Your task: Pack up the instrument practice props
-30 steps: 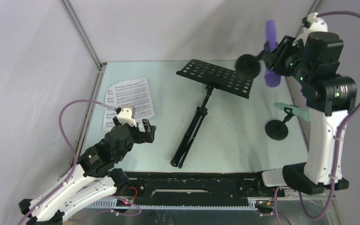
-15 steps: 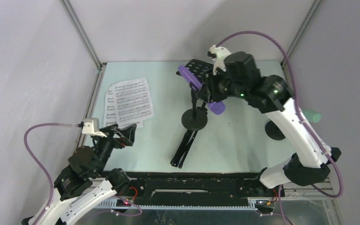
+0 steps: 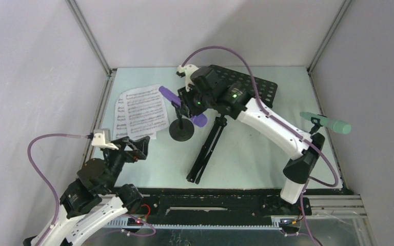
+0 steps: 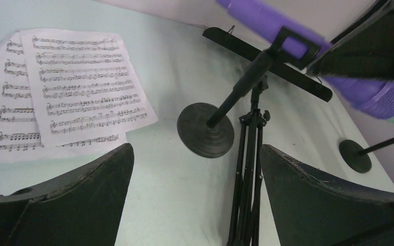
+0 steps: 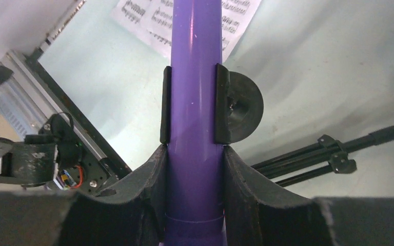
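Purple microphone (image 5: 195, 77) sits clipped in a short black round-based holder (image 4: 205, 130) and is pinched along its barrel by the right pincer (image 3: 189, 105), whose two dark fingers (image 5: 146, 192) press on either side of it just below the holder's clip. Mic and holder are over the middle of the pale green table (image 3: 259, 164), between the white sheet-music pages (image 3: 139, 110) on the left and the folded legs of the black tripod music rack (image 3: 209, 146). The holder's stem leans; whether its round base touches the surface I cannot tell. The rack lies flat, its perforated plate (image 3: 264, 89) toward the far edge and partly under the right arm. The mint-green microphone (image 3: 326, 122) is at the right edge, held up in the clip of the second holder (image 4: 355, 155), well apart from the purple one. The left pincer (image 4: 196, 154) hovers near the front left of the table with its jaws spread wide and nothing between them, near the closest corner of the pages.
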Motion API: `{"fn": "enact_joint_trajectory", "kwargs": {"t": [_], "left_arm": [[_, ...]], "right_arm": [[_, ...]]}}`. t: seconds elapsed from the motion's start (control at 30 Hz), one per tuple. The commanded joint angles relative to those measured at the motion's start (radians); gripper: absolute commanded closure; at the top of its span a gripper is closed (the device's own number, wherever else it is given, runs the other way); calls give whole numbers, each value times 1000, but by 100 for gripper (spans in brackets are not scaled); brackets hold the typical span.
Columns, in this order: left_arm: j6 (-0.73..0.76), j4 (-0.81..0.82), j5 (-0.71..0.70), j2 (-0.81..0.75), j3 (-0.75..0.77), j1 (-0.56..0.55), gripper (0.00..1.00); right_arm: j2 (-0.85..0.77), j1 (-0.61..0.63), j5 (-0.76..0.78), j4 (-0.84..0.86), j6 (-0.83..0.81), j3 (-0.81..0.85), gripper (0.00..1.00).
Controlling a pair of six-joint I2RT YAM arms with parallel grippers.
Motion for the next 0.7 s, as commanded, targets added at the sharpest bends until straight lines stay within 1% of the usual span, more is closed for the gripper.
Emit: {"fn": "enact_joint_trajectory", "kwargs": {"t": [0.0,0.23,0.33,0.37,0.4,0.47,0.5,0.53,0.6,0.67], "left_arm": [[-58,-5,-72,48,23,5,0],[-71,-1,-24,101,9,5,0],[-79,-1,-44,101,2,5,0],[-85,1,-54,101,0,6,0],[-89,5,-61,102,-2,5,0],[-92,21,-66,107,-9,6,0],[-93,30,-64,114,-12,5,0],[-94,39,-61,122,-12,5,0],[-95,48,-53,142,-9,6,0],[-95,54,-55,162,-6,6,0]], "right_arm": [[13,10,-68,160,-92,-26,100],[43,47,-8,284,-117,-177,100],[37,76,44,247,-113,-194,100],[29,83,58,238,-100,-204,95],[18,85,60,238,-80,-229,89],[-3,87,32,248,-62,-275,72],[-9,87,26,248,-55,-291,62],[-13,89,26,242,-51,-302,56],[-24,92,44,231,-43,-321,46],[-40,92,65,241,-37,-347,39]]}}
